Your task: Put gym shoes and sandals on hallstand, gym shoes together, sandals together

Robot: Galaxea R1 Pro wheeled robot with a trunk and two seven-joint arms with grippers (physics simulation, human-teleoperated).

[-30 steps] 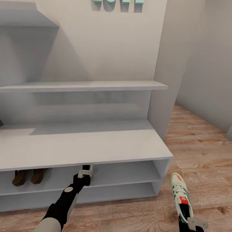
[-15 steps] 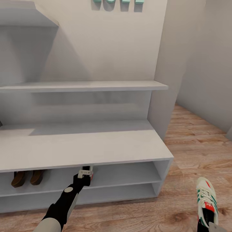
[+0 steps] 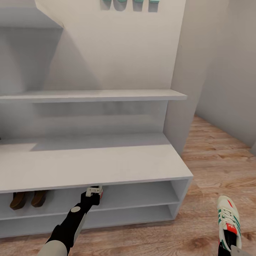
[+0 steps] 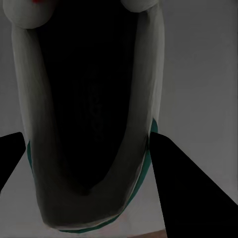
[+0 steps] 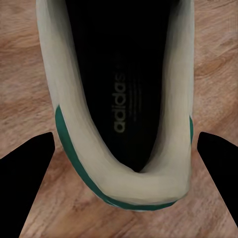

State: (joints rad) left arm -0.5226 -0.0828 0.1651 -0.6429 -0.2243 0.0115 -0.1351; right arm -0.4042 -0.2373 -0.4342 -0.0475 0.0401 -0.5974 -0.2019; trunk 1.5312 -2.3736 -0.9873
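One gym shoe (image 3: 228, 218), off-white with green stripes, hangs toe-forward just above the corridor floor (image 3: 217, 167), right of the hallstand (image 3: 92, 160). My right gripper (image 3: 232, 251) is shut on its heel; the right wrist view looks into that gym shoe (image 5: 74, 124) with the gripper (image 5: 125, 135) straddling it. The other gym shoe (image 3: 100, 192) is inside the hallstand's upper open shelf, mostly hidden under the bench top. My left gripper (image 3: 94, 191) is shut on its heel, and the left wrist view looks into this gym shoe (image 4: 153, 94) held by the gripper (image 4: 87, 134). Two sandals (image 3: 28, 199) stand side by side at the left of that shelf.
The hallstand's right side panel (image 3: 181, 192) stands between the two shoes. Its lower shelf level (image 3: 135, 213) is open. A grey wall corner (image 3: 185, 89) rises behind the rack's right end, with floor running past it to the right.
My right gripper carried its gym shoe to the right, away from the rack's end, then held still. The left arm has not moved. The view shifted slightly.
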